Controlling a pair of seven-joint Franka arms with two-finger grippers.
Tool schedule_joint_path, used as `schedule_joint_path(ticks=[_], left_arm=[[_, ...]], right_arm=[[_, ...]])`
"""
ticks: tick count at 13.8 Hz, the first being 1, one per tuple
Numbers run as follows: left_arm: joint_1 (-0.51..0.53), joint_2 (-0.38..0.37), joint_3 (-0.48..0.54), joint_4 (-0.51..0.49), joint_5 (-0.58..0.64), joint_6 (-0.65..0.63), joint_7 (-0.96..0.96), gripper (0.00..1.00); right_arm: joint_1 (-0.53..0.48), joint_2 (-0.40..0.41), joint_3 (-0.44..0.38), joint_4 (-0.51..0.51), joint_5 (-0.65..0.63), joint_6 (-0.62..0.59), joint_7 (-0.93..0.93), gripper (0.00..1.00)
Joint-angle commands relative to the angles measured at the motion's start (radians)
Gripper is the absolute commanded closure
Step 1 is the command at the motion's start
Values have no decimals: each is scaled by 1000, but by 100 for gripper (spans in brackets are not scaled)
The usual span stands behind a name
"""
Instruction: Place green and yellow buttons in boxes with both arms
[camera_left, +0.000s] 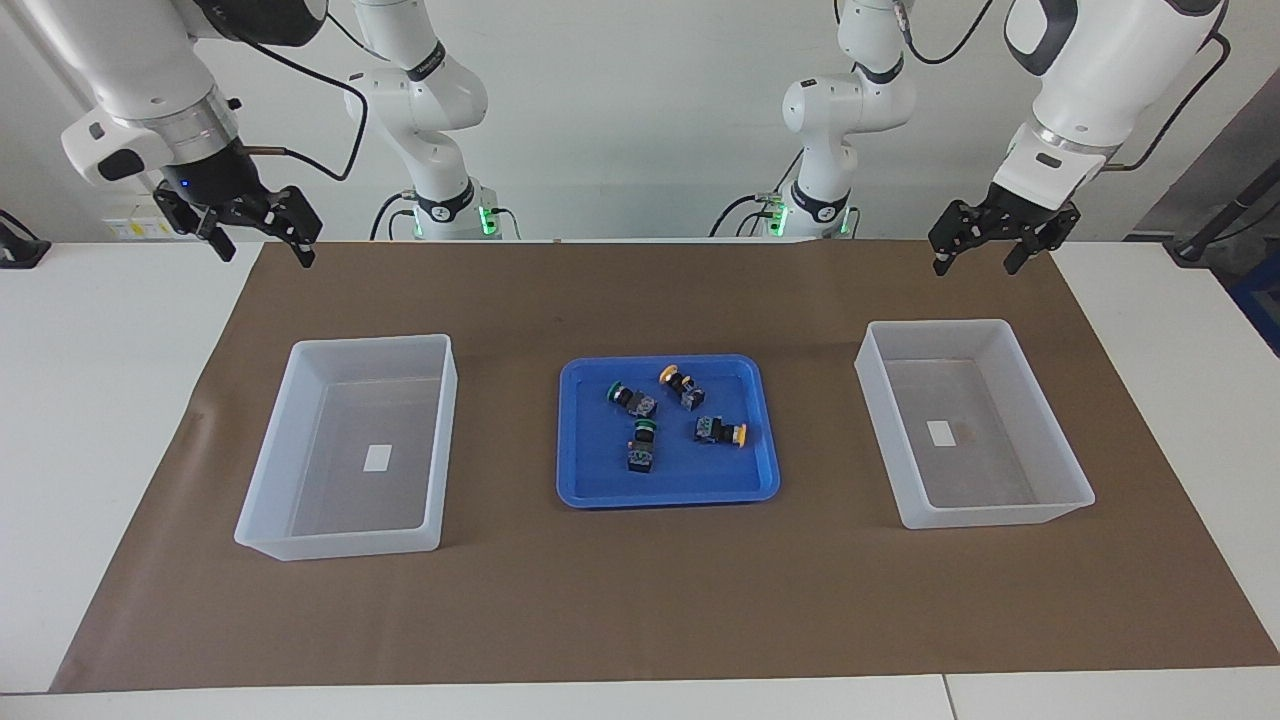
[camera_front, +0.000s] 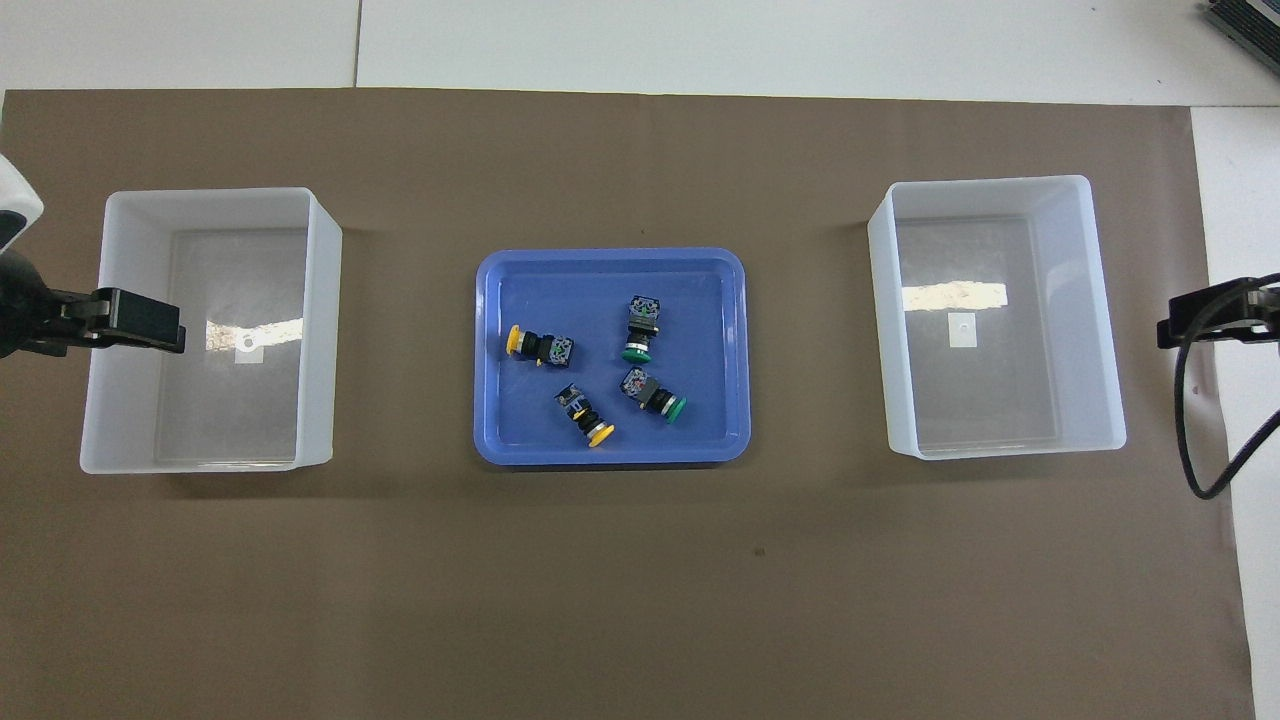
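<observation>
Four buttons lie on their sides in a shallow blue tray (camera_left: 665, 497) at the middle of the mat. Two have green caps (camera_left: 628, 398) (camera_left: 641, 443) and two have yellow caps (camera_left: 680, 385) (camera_left: 722, 432); from overhead the green ones (camera_front: 640, 328) (camera_front: 653, 390) and yellow ones (camera_front: 538, 346) (camera_front: 583, 402) show too. One translucent box (camera_left: 940, 328) stands at the left arm's end, its twin (camera_left: 370, 345) at the right arm's end; only a small white label shows in each. My left gripper (camera_left: 976, 262) hangs open, high over the mat by its box. My right gripper (camera_left: 262, 250) hangs open likewise.
A brown mat (camera_left: 640, 600) covers most of the white table. From overhead the left gripper (camera_front: 150, 330) overlaps the outer wall of its box (camera_front: 210, 195), and the right gripper (camera_front: 1195, 325) sits just outside the other box (camera_front: 985, 185). A black cable (camera_front: 1190, 440) loops beside it.
</observation>
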Motion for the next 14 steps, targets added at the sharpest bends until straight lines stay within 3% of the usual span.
schedule_joint_path(ticks=[1, 4, 7, 11, 14], left_arm=[[9, -3, -6, 1, 15, -16, 14, 0], [6, -6, -7, -5, 13, -5, 4, 0], [-36, -29, -15, -94, 4, 90, -21, 0], [-174, -15, -16, -180, -14, 235, -319, 0], [-279, -26, -16, -309, -29, 384, -577, 0]], right_arm=[[-4, -30, 6, -39, -1, -15, 7, 0], [20, -30, 8, -40, -33, -6, 8, 0], [22, -32, 8, -40, -33, -10, 10, 0], [23, -32, 13, -40, -31, -7, 10, 0], [22, -32, 13, -40, -28, -6, 10, 0]])
